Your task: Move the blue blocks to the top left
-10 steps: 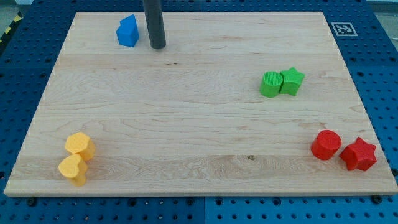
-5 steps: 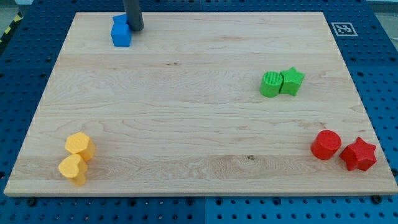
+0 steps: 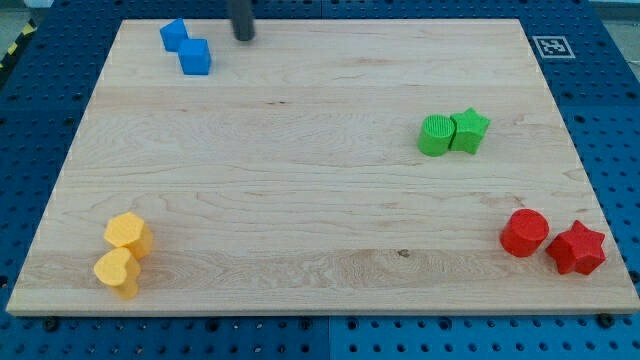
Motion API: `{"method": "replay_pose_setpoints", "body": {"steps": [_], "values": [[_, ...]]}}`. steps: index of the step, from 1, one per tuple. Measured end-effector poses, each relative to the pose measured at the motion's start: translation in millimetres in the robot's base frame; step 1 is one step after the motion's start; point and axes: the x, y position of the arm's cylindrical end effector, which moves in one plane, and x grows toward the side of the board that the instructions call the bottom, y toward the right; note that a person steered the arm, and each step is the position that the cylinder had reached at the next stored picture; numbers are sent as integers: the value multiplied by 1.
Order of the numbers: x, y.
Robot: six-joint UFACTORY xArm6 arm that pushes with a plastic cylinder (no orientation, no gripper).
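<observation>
Two blue blocks sit near the board's top left corner, touching each other: a blue cube [image 3: 196, 56] and a smaller blue block [image 3: 174, 35] up and to its left, its shape unclear. My tip [image 3: 244, 38] is at the view's top edge, to the right of the blue cube and apart from it by a small gap. It touches no block.
A green cylinder [image 3: 436, 135] and a green star [image 3: 470, 130] touch at the right. A red cylinder [image 3: 525, 233] and a red star [image 3: 577, 248] sit at the bottom right. Two yellow blocks [image 3: 128, 234] [image 3: 118, 272] sit at the bottom left. The wooden board [image 3: 320, 200] lies on a blue pegboard.
My tip moved left against the blue blocks, pushed them left, then drew back to the right and toward the view's top.
</observation>
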Motion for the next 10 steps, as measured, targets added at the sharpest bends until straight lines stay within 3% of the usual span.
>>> {"method": "replay_pose_setpoints", "body": {"steps": [1,3,10], "values": [[17,19],[85,-35],[83,-62]]}}
